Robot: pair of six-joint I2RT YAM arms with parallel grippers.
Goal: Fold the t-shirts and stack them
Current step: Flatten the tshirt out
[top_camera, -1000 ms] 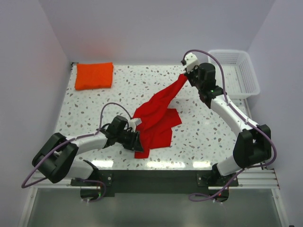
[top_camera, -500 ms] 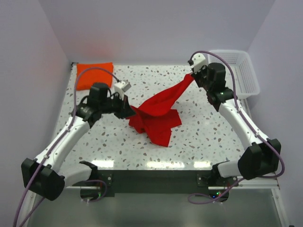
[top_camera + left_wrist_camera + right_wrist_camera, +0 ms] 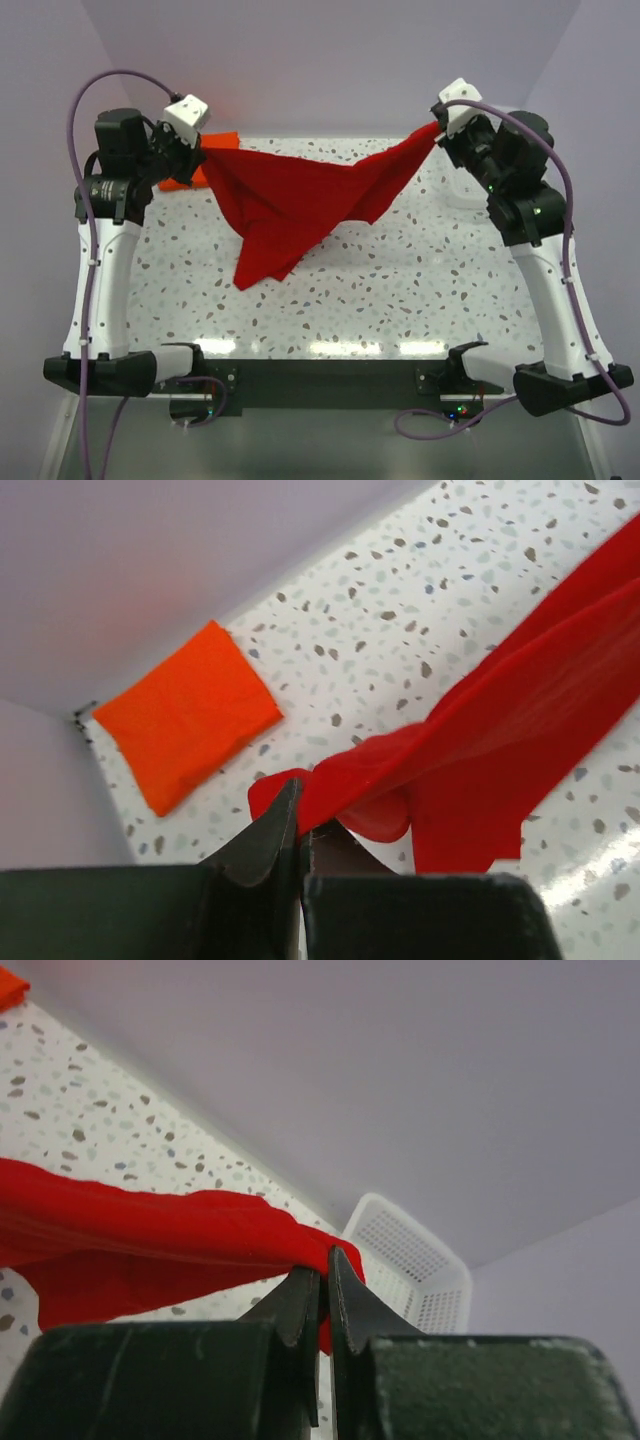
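Now | left end effector (image 3: 203, 160) and right end effector (image 3: 437, 131) each pinch the red shirt (image 3: 300, 200) | I hold it taut to flatten it.

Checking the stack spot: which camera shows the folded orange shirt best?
Left wrist: the orange shirt shows whole and flat. In the top external view the left gripper and the raised red shirt hide most of it. The right wrist catches only a sliver at the frame edge.
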